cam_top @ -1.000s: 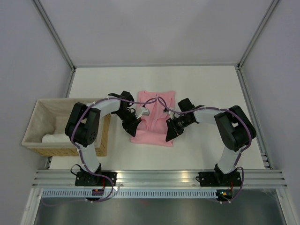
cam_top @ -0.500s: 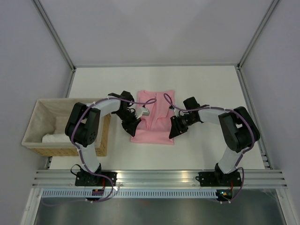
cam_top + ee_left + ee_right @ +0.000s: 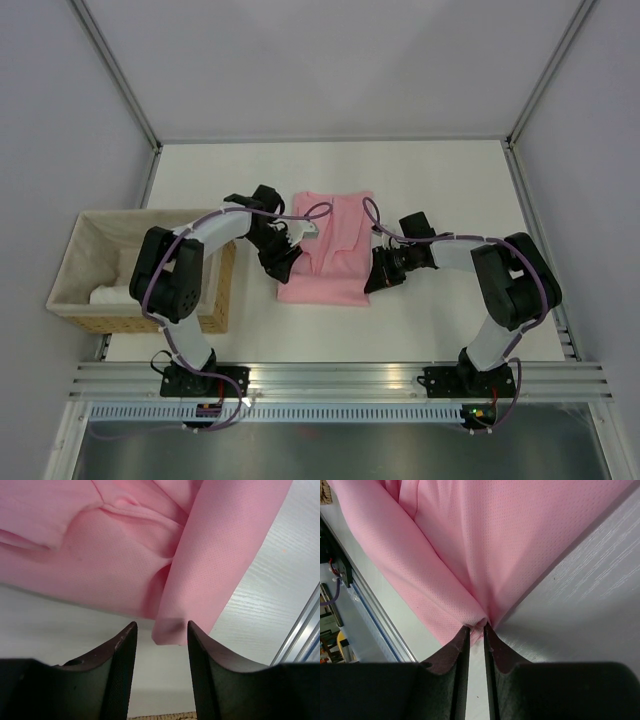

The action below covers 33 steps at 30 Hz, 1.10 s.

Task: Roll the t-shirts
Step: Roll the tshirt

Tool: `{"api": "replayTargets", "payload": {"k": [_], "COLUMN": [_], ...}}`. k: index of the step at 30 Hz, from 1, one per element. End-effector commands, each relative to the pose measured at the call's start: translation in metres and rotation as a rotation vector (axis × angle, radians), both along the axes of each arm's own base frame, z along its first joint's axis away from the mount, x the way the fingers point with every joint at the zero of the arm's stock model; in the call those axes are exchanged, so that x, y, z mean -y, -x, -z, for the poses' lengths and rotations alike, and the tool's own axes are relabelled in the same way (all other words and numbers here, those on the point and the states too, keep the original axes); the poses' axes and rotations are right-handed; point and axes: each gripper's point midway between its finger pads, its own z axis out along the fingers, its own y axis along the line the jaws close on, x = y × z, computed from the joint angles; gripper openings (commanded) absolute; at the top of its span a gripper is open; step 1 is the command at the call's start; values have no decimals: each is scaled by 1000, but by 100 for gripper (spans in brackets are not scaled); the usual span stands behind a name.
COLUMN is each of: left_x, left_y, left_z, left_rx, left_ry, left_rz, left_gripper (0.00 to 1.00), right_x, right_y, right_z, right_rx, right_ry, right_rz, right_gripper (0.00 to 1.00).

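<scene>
The light-pink t-shirt lies folded into a narrow strip in the middle of the table. My left gripper sits at the strip's near-left side. In the left wrist view its jaws stand open, and a loose corner of the t-shirt lies on the table just past the fingertips, untouched. My right gripper is at the near-right edge. In the right wrist view its fingers are pinched on a small fold of the t-shirt at that edge.
A wicker basket with a cloth liner stands at the left table edge, beside my left arm, and holds a white rolled cloth. An aluminium rail runs along the near edge. Frame posts stand at the back corners.
My left gripper has opened and let go of the t-shirt's left side. My right gripper has shifted right to the shirt's edge and closed on the fabric there.
</scene>
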Motion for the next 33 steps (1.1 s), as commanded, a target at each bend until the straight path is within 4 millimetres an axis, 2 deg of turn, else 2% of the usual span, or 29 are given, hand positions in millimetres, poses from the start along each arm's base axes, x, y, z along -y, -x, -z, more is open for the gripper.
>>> {"api": "replayTargets", "payload": {"k": [1,3,5,6,7,8,9,10,11,12,13,15,17,20,24,29,33], "left_x": [10,12,12,9,11,-1,5,6,2,7,13,23,19,16,12,12,2], "left_y": [-34,-36,-40,-43,-45,-60,-53,-49,-35,-29,-10,8,24,38,35,22,22], "left_z": [-47,-63,-68,-82,-84,-72,-70,-84,-68,-70,-67,-64,-50,-31,-12,5,26], "left_rx": [210,272,340,425,498,648,723,808,811,844,868,901,902,898,888,879,812], "left_ry": [70,104,117,121,97,4,-20,-6,-34,-19,-1,28,27,13,-42,-101,-170], "left_rz": [10,22,23,20,33,9,93,119,150,176,246,338,389,459,481,464,447], "left_gripper": [50,51,55,61,66,67,67,67,67,67,67,66,66,66,67,68,62], "right_x": [4,3,3,3,3,3,3,4,4,4,5,6,6,6,6,7,7], "right_y": [-10,-12,-14,-14,-14,-14,-14,-14,-13,-14,-12,-12,-12,-12,-12,-11,-13], "right_z": [2,0,0,0,2,3,3,4,4,4,4,6,6,6,6,6,4], "right_rx": [51,58,54,53,48,48,49,51,53,53,50,48,51,51,58,61,88], "right_ry": [33,29,28,27,30,32,34,35,40,38,39,44,46,45,46,47,46], "right_rz": [40,44,55,58,59,63,65,68,70,72,72,74,75,75,78,76,66], "right_gripper": [23,23,24,24,24,24,24,24,23,24,24,24,24,24,24,27,28]}}
